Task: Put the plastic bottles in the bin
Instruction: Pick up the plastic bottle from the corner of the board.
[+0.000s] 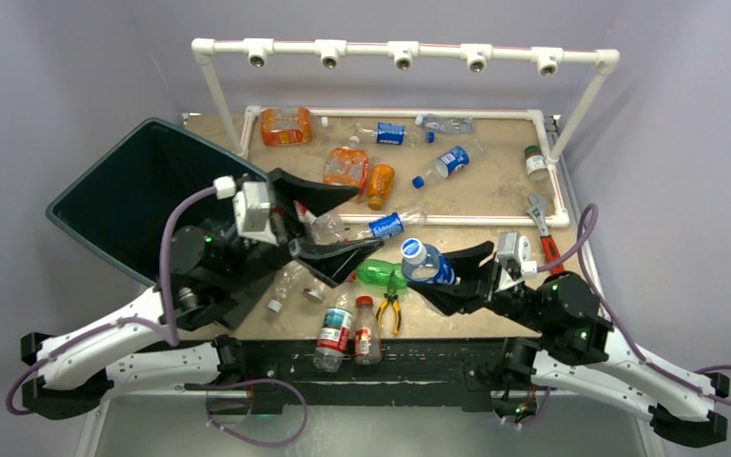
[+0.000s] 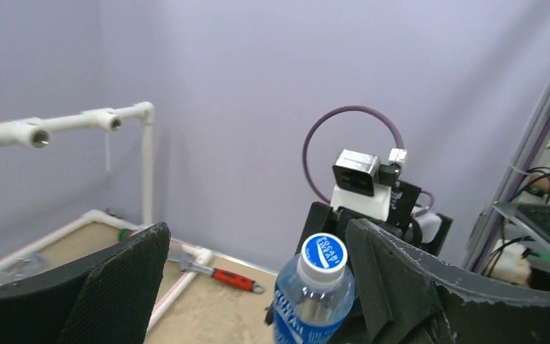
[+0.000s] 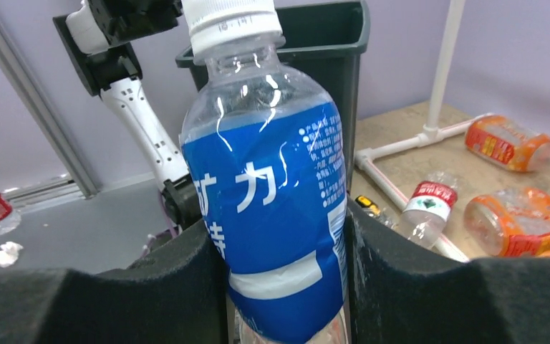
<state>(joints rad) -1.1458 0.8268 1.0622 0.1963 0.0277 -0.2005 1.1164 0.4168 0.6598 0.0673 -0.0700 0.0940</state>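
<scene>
My right gripper [image 1: 438, 276] is shut on a clear plastic bottle [image 1: 426, 262] with a blue label and a white cap, held upright above the table's front middle. In the right wrist view, the same bottle [image 3: 276, 193] fills the gap between the black pads [image 3: 415, 287]. My left gripper [image 1: 360, 219] hangs open and wide to the right of the bin [image 1: 138, 195], with nothing between its fingers. The left wrist view has that held bottle [image 2: 315, 294] just beyond my right finger [image 2: 408, 279]. More bottles, orange [image 1: 345, 167], green [image 1: 381, 274] and clear [image 1: 443, 164], lie across the table.
A white PVC pipe frame [image 1: 400, 49] stands over the back of the table. A red-handled wrench [image 1: 543, 227] lies at the right and yellow-handled pliers [image 1: 390, 309] near the front. Two red-labelled bottles [image 1: 335, 333] lie at the front edge.
</scene>
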